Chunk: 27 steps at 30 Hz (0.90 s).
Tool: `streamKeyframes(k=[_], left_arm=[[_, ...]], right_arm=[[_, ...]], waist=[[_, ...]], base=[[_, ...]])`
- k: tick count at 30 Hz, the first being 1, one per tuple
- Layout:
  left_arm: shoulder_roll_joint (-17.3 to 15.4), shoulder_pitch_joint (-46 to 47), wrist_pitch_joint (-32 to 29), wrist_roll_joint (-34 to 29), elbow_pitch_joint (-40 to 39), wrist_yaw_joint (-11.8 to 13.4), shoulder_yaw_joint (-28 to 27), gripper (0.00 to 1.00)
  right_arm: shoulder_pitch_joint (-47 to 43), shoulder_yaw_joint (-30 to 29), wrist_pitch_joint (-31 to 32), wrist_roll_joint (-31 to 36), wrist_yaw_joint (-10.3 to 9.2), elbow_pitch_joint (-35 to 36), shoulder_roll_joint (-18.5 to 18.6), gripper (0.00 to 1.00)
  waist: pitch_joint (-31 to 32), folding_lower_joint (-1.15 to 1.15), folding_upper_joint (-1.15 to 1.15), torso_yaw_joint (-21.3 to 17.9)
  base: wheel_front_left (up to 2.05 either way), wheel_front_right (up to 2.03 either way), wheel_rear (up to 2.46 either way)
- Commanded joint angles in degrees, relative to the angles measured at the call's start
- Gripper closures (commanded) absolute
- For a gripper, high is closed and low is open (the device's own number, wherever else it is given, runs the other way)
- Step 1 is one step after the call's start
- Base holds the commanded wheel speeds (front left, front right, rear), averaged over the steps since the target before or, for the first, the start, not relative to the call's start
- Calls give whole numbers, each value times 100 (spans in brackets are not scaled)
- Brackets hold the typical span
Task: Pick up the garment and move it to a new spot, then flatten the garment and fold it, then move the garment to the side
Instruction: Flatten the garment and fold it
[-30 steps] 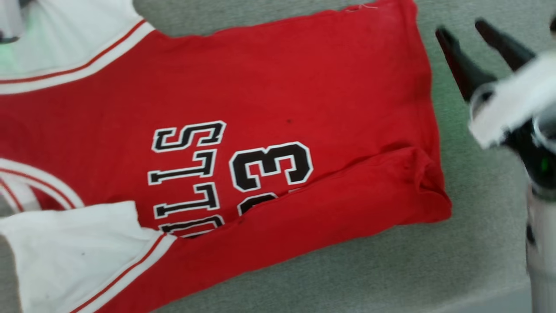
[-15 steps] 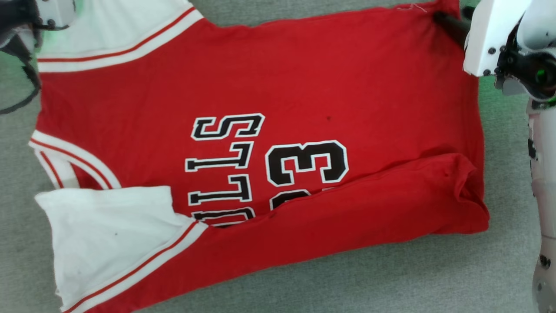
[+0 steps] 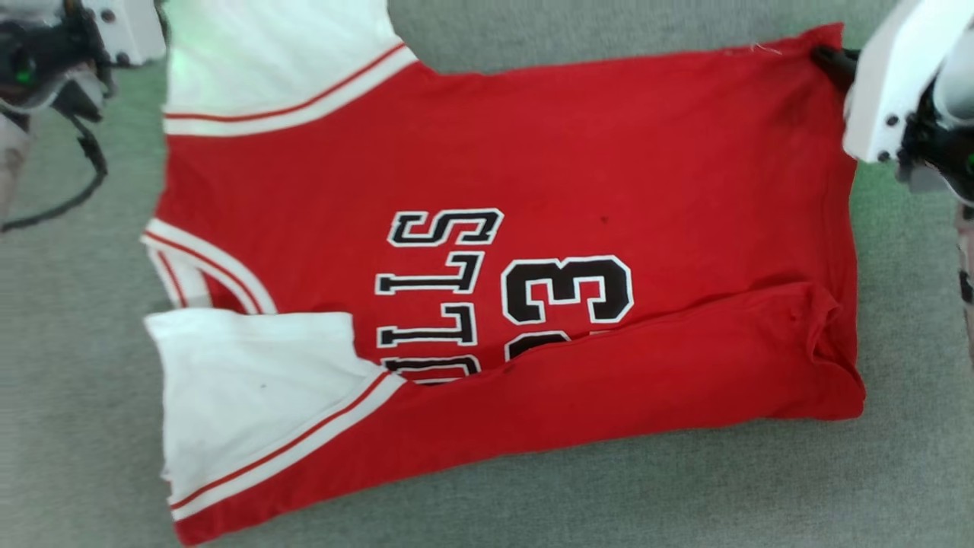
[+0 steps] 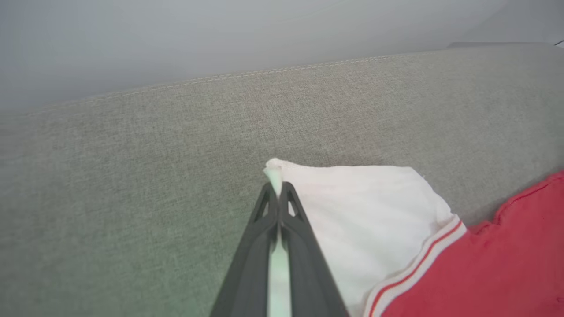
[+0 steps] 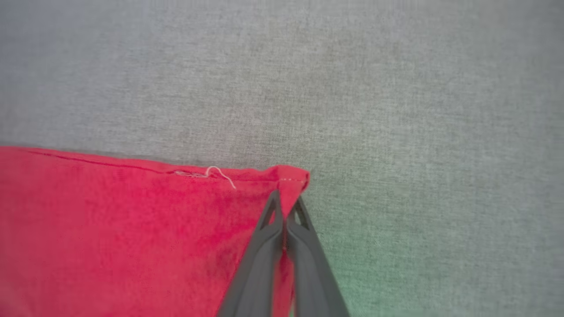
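Head view: the garment [image 3: 609, 152] lies spread on a grey fabric surface [image 3: 685, 495], with its collar end toward the robot's left and its hem toward the right. Black lettering [image 3: 437, 293] with white outlines runs sideways across the red chest. S, L, L read clearly, and a fourth letter is half covered. Beside it stands a black numeral 3 [image 3: 567, 289]. A second digit below it is mostly hidden under the folded flap [image 3: 647, 365], which is the near long edge of the red body turned over onto the front. The near sleeve [image 3: 243, 388] is white with a red-striped band and lies over the collar's near end. The far sleeve [image 3: 266, 61] reaches the picture's top edge. A dark cable [image 3: 68, 190] loops above the surface by the left arm.

The surface is a coarse grey weave. The left wrist view adds a stitched seam [image 4: 264, 72] along its far edge and a plain pale backdrop [image 4: 176, 35] beyond. In that view the left tool [image 4: 276, 187] has its fingers pressed together on the corner of the far white sleeve. The right wrist view shows the right tool [image 5: 286, 200] closed in the same way, pinching the far hem corner of the red cloth. A loose white thread [image 5: 220, 174] curls out of the hem just beside it. Whether the pinched corners touch the surface or sit just above it, I cannot tell.
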<state>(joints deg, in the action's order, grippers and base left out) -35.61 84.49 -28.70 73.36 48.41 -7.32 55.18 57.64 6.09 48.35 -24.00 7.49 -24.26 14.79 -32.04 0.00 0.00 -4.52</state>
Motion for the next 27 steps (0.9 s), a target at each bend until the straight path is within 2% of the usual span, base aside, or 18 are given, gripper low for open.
streamKeyframes(k=[1,3,8,10,14,20,24,27], left_arm=[[-73,-163,-22,127,-128,-18,-31,100],[-93,-220,-21,205,-242,-20,-71,100],[-504,-685,-110,403,-932,-20,-70,100],[-678,-942,-135,510,-1359,81,-86,100],[-1249,-1607,-182,637,-2530,566,-26,100],[-2083,-2855,-40,894,-4602,1656,130,100],[-2332,-3583,162,1164,-5380,2119,264,100],[-2339,-3922,251,1249,-5521,2240,379,100]], right_arm=[[-200,59,-81,-124,1,97,93,100],[-312,97,-127,-193,1,158,159,100],[-910,248,-249,-518,1,581,528,100],[-1207,264,-237,-627,1,788,647,100],[-1844,212,-114,-779,1,1256,856,100],[-2938,-31,326,-1051,1,2012,1059,100],[-3532,-152,538,-1190,1,2360,1080,100],[-3786,-205,667,-1255,1,2474,1020,100]], waist=[[410,0,0,260],[506,0,0,300],[942,0,0,462],[1108,0,0,523],[1339,0,0,608],[1465,0,0,741],[1457,0,0,764],[1451,0,0,739]], base=[[0,0,0],[0,0,0],[0,0,0],[0,0,0],[0,0,0],[0,0,0],[0,0,0],[0,0,0]])
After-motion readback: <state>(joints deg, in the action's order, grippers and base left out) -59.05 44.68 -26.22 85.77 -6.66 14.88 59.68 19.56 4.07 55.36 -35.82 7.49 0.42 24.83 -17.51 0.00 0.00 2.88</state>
